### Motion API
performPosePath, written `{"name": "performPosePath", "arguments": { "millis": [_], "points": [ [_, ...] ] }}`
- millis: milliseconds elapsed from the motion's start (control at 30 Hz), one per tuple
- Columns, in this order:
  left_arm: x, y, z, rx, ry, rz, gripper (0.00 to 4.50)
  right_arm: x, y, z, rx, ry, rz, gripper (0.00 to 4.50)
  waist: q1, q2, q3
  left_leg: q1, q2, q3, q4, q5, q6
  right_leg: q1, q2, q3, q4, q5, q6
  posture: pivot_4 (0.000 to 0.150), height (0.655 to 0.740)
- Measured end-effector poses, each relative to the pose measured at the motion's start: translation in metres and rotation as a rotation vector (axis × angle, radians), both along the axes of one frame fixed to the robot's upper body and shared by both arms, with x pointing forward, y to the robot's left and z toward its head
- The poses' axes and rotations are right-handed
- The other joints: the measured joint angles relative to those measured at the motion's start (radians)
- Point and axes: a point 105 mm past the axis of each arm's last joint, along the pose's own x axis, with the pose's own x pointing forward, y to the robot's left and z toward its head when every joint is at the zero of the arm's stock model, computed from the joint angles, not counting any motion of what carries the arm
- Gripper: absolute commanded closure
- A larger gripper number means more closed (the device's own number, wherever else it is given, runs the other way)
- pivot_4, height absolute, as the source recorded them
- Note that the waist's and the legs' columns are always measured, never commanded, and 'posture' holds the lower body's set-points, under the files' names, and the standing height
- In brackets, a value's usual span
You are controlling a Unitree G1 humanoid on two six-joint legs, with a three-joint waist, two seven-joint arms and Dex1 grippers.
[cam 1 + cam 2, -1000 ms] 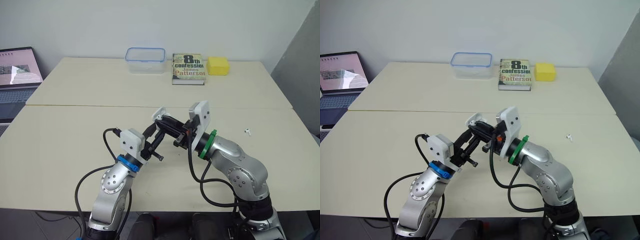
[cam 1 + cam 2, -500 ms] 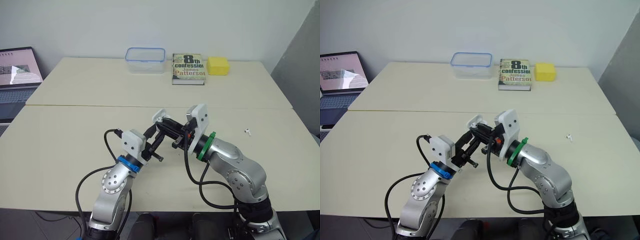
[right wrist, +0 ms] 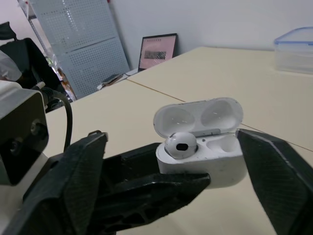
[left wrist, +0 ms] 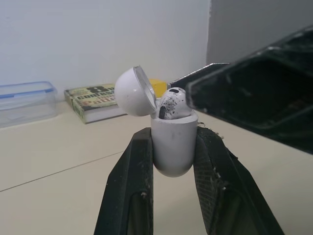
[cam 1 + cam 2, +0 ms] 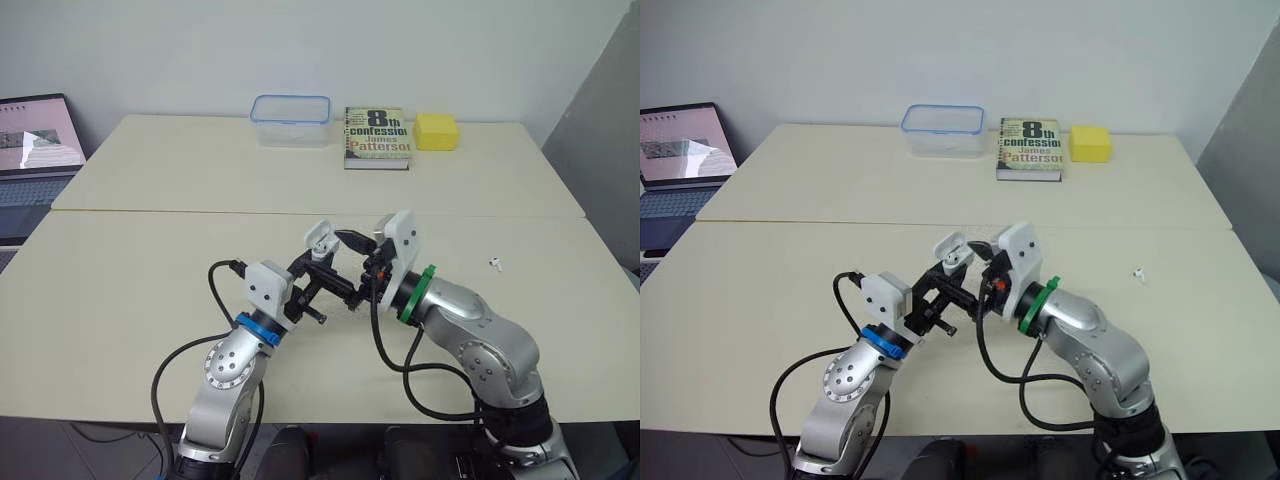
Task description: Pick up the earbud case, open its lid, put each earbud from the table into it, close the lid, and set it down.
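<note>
A laptop [image 5: 35, 150] sits open at the far left, past the edge of the table [image 5: 150, 270]. At the back of the table is a clear plastic box [image 5: 291, 120] with a blue rim.

Near the front middle, the left gripper [image 4: 173, 147] is up above the table. Its two black fingers [image 4: 139, 166] squeeze the earbud case [image 3: 205, 164] from both sides. The case is white and stands upright between them. Its lid [image 3: 198, 116] is flipped open and leans back. One white earbud [image 3: 180, 144] sits in one of the two holes in the case. Its round head sticks up over the rim.

Just to the right is the right gripper [image 5: 352, 268]. It faces the case, and its fingers are spread wide apart. The case is between them. I cannot tell if either finger touches the case. It holds nothing.

Behind it, at the back of the table, a book [image 5: 377, 137] lies flat beside the box. A yellow block [image 5: 437, 131] lies just to the right of the book.

Farther right, a second small white earbud [image 5: 494, 263] lies on the table by itself. It is well apart from both grippers.
</note>
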Motion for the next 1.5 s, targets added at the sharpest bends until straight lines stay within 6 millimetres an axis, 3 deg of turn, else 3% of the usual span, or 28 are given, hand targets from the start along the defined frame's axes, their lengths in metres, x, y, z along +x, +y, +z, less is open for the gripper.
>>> {"name": "performPosePath", "arguments": {
  "millis": [167, 333, 433, 533, 667, 800, 900, 1067, 1167, 1500],
  "points": [
    [0.0, -0.002, 0.005, -0.013, -0.023, -0.004, 3.75, 0.0, -0.019, 0.006, -0.016, -0.01, -0.013, 0.0, 0.001, 0.0, 0.0, 0.0, 0.0, 0.0, 0.0, 0.0, 0.0, 0.0, 0.0, 0.0, 0.0, 0.0, 0.0, 0.15, 0.7391],
    [-0.001, -0.001, 0.006, -0.016, -0.032, -0.001, 3.75, -0.006, -0.07, 0.021, -0.072, -0.037, -0.035, 0.0, 0.003, 0.0, 0.0, -0.001, 0.0, 0.001, 0.0, 0.0, 0.0, 0.001, -0.001, 0.0, -0.001, 0.0, 0.0, 0.15, 0.7391],
    [0.0, 0.0, 0.007, -0.014, -0.035, 0.0, 3.75, -0.007, -0.11, 0.022, -0.16, -0.021, -0.12, 0.0, 0.004, 0.0, 0.0, -0.001, -0.001, 0.002, 0.0, 0.0, 0.0, 0.001, -0.001, -0.001, -0.002, 0.0, 0.001, 0.15, 0.7391],
    [0.0, 0.001, 0.007, -0.014, -0.038, 0.0, 3.75, -0.008, -0.15, 0.014, -0.245, 0.006, -0.258, 0.0, 0.006, 0.0, 0.0, -0.001, -0.001, 0.002, 0.0, 0.0, 0.0, 0.001, 0.0, -0.001, -0.002, -0.001, 0.001, 0.15, 0.7391],
    [-0.001, 0.002, 0.007, -0.018, -0.042, -0.007, 3.75, -0.012, -0.211, -0.012, -0.401, 0.1, -0.514, 0.0, 0.009, 0.0, 0.0, -0.001, -0.001, 0.003, 0.0, 0.0, 0.0, 0.001, 0.0, 0.0, -0.001, -0.001, 0.001, 0.15, 0.7391],
    [-0.001, 0.002, 0.008, -0.024, -0.042, -0.016, 3.75, -0.016, -0.244, -0.024, -0.5, 0.16, -0.699, 0.0, 0.004, 0.0, 0.0, 0.0, 0.0, 0.004, 0.0, 0.0, 0.0, 0.001, 0.0, 0.001, -0.001, -0.001, 0.001, 0.15, 0.7391],
    [0.001, 0.002, 0.006, -0.02, -0.035, -0.019, 3.75, -0.019, -0.257, -0.026, -0.543, 0.183, -0.765, 0.0, 0.005, 0.0, 0.0, -0.001, -0.001, 0.003, 0.0, 0.0, 0.0, 0.001, 0.0, 0.0, -0.002, -0.001, 0.002, 0.15, 0.7391],
    [0.003, 0.002, 0.003, -0.012, -0.028, -0.026, 3.75, -0.018, -0.258, -0.03, -0.538, 0.198, -0.752, 0.0, 0.004, 0.0, 0.0, 0.0, -0.001, 0.004, 0.0, 0.0, 0.0, 0.001, 0.0, 0.001, -0.002, -0.001, 0.002, 0.15, 0.7391],
    [0.003, 0.001, 0.004, -0.011, -0.031, -0.029, 3.75, -0.004, -0.258, -0.035, -0.488, 0.185, -0.753, 0.0, 0.003, 0.0, 0.0, 0.0, -0.001, 0.004, 0.001, 0.0, 0.0, 0.002, 0.0, 0.001, -0.002, -0.001, 0.002, 0.15, 0.7391],
    [0.005, -0.002, 0.007, -0.01, -0.043, -0.042, 3.75, 0.064, -0.26, -0.078, -0.479, 0.15, -0.742, 0.0, 0.001, 0.0, 0.0, 0.0, -0.001, 0.004, 0.0, 0.0, 0.0, 0.001, 0.0, 0.001, -0.002, 0.0, 0.0, 0.15, 0.7391]
  ]
}}
